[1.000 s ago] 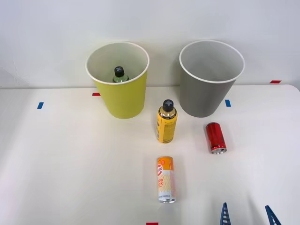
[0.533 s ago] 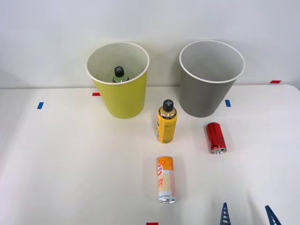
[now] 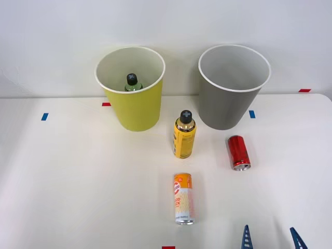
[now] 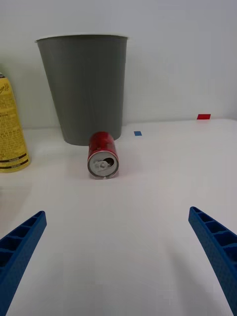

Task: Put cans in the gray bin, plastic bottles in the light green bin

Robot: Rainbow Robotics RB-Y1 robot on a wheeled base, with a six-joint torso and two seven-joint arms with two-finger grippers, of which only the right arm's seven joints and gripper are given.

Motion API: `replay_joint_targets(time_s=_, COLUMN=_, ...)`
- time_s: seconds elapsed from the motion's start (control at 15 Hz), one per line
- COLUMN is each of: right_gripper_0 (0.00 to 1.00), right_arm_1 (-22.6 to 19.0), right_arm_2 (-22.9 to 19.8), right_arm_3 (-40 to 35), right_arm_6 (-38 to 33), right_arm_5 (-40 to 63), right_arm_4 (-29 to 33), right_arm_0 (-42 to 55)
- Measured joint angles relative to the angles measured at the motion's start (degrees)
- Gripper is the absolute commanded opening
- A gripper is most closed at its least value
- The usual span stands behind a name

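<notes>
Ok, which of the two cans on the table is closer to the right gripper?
The short red can, lying in front of the gray bin. The open right gripper faces its silver end; the orange-and-white can lies off to the gripper's left.

Only thing that moved is the right gripper (image 3: 270,237): its blue fingertips (image 3: 247,237) slid a touch to the left and sit a bit lower at the near table edge. They're spread wide like before.
</notes>
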Motion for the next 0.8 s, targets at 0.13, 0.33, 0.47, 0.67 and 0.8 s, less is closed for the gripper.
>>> replay_joint_targets(time_s=0.13, right_gripper_0=1.00, right_arm_1=-1.0, right_arm_2=-0.4, right_arm_3=0.0, right_arm_6=0.0, right_arm_5=0.0, right_arm_4=0.0, right_arm_0=-1.0)
replay_joint_targets(time_s=0.33, right_gripper_0=1.00, right_arm_1=-3.4, right_arm_2=-2.7, right_arm_3=-0.1, right_arm_6=0.3, right_arm_5=0.0, right_arm_4=0.3, right_arm_0=-2.1)
replay_joint_targets(time_s=0.47, right_gripper_0=1.00, right_arm_1=-5.7, right_arm_2=-4.2, right_arm_3=-0.1, right_arm_6=0.0, right_arm_5=1.0, right_arm_4=0.9, right_arm_0=-2.9)
replay_joint_targets(time_s=0.67, right_gripper_0=1.00, right_arm_1=-8.4, right_arm_2=-4.5, right_arm_3=-2.9, right_arm_6=-0.5, right_arm_5=7.0, right_arm_4=1.5, right_arm_0=-3.9)
replay_joint_targets(time_s=0.8, right_gripper_0=1.00, right_arm_1=-9.6, right_arm_2=-4.4, right_arm_3=-8.6, right_arm_6=-0.8, right_arm_5=16.0, right_arm_4=1.7, right_arm_0=-3.6)
